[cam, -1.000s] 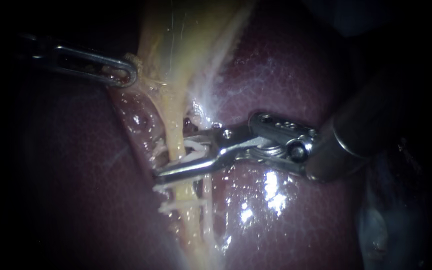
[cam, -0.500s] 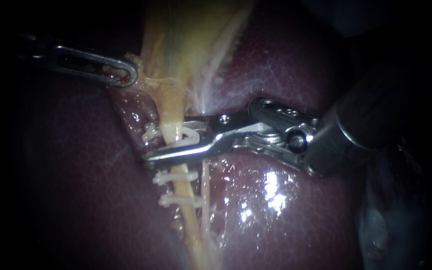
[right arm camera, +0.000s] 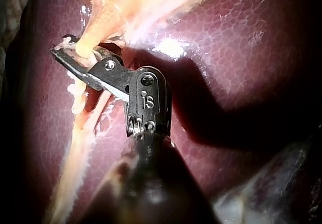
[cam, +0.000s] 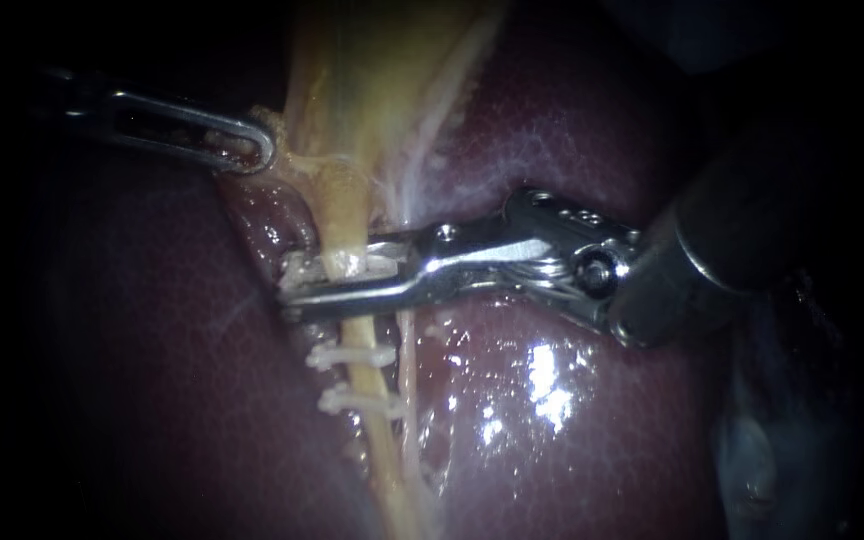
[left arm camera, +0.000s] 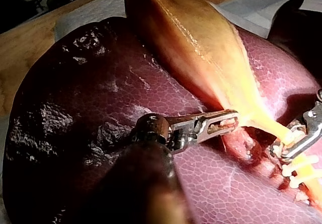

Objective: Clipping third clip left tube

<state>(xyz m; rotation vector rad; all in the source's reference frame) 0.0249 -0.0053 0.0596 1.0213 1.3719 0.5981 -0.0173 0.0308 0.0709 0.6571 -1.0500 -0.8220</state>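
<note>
The yellow left tube [cam: 345,232] runs down from the gallbladder [cam: 372,80] over the liver [cam: 572,420]. My right instrument [cam: 297,280] reaches across it from the right, its jaws shut on a white clip [cam: 337,266] that sits around the tube. Two white clips [cam: 352,355] [cam: 357,402] lie lower on the same tube. In the right wrist view, the right instrument [right arm camera: 59,52] has its jaws on both sides of the tube. My left instrument [cam: 247,150] is shut on the gallbladder's lower edge and holds it to the left; it also shows in the left wrist view [left arm camera: 224,125].
A thin pale right tube [cam: 407,370] runs beside the clipped one. Dark red liver [left arm camera: 90,98] surrounds the site, with wet glare [cam: 542,380] under the right instrument's shaft. A wooden bench edge [left arm camera: 20,43] shows beyond the liver.
My right instrument has slid up the left tube and further left, uncovering the two lower clips. Its jaws have narrowed onto the clip. The left instrument has held still.
</note>
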